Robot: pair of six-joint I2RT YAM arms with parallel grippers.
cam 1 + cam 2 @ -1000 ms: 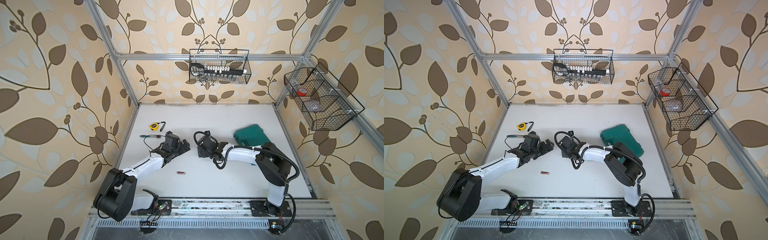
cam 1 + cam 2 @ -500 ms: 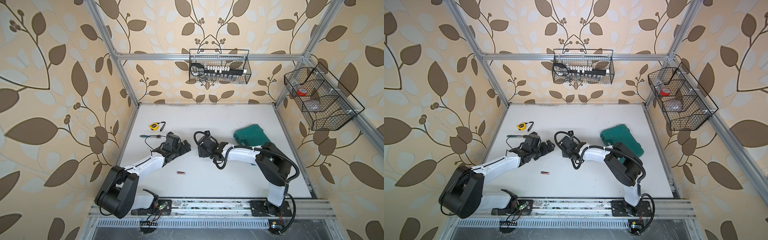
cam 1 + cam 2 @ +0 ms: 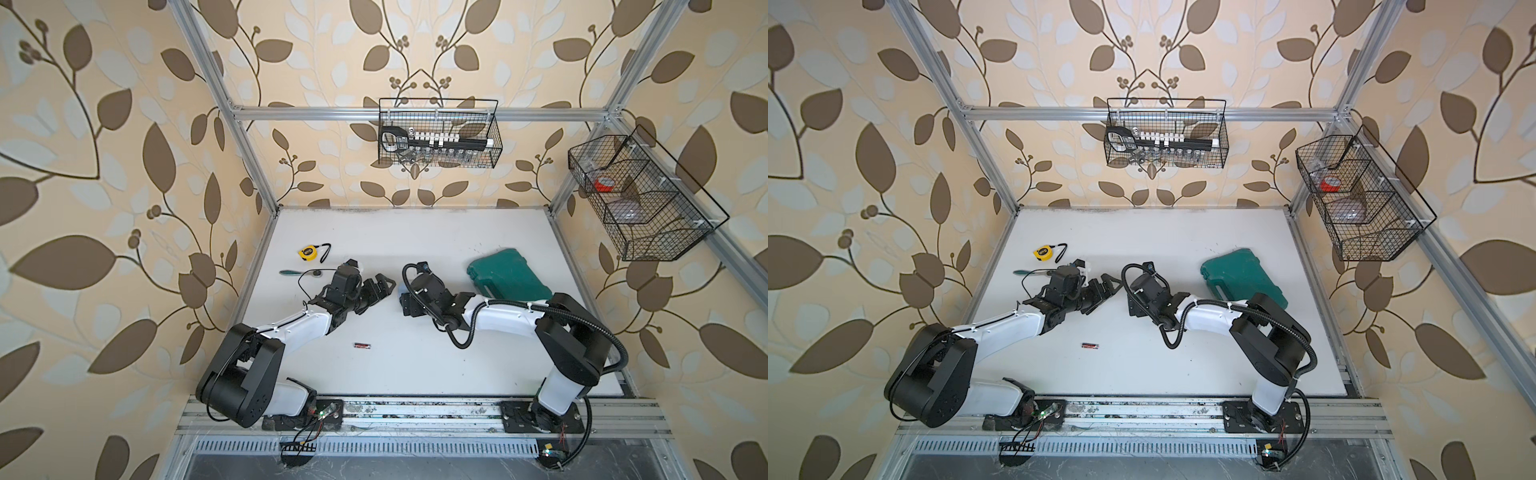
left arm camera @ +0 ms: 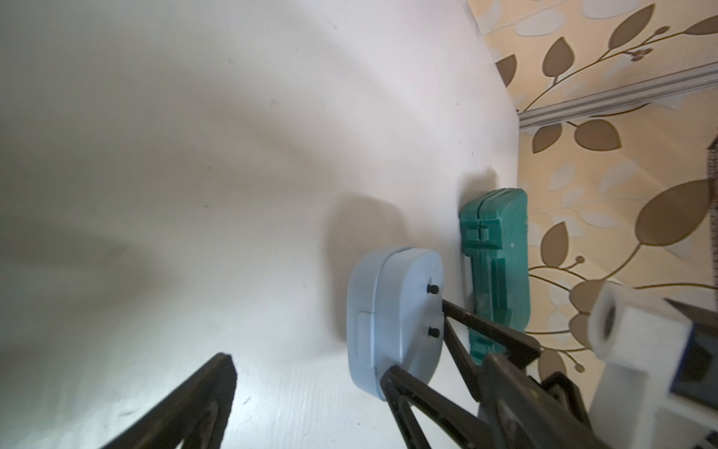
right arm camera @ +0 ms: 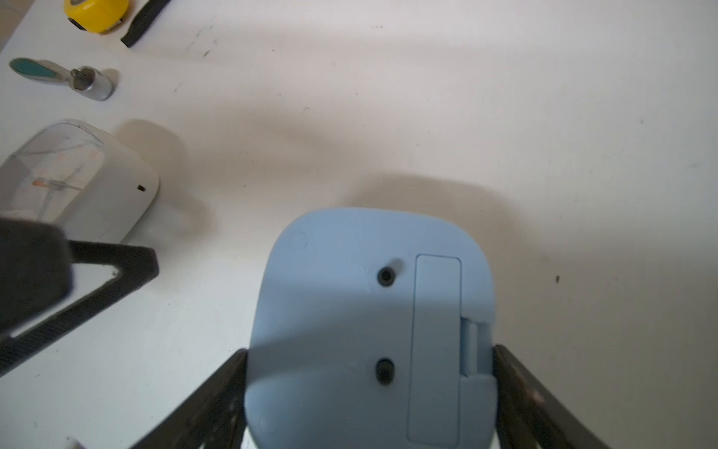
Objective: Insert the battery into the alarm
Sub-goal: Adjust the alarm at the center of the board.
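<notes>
We hold the alarm (image 5: 369,280) in our right gripper (image 5: 369,350), jaws against its two sides, our left gripper (image 3: 384,286) wide and empty just beside the alarm, battery (image 3: 362,345) on the table (image 3: 415,232) well apart from the alarm, toward our bases, case (image 3: 505,274) near the alarm, opposite our left gripper.

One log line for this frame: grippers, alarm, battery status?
left gripper: open, empty | right gripper: jaws astride alarm, grip unclear | battery: loose on table, not inserted
</notes>
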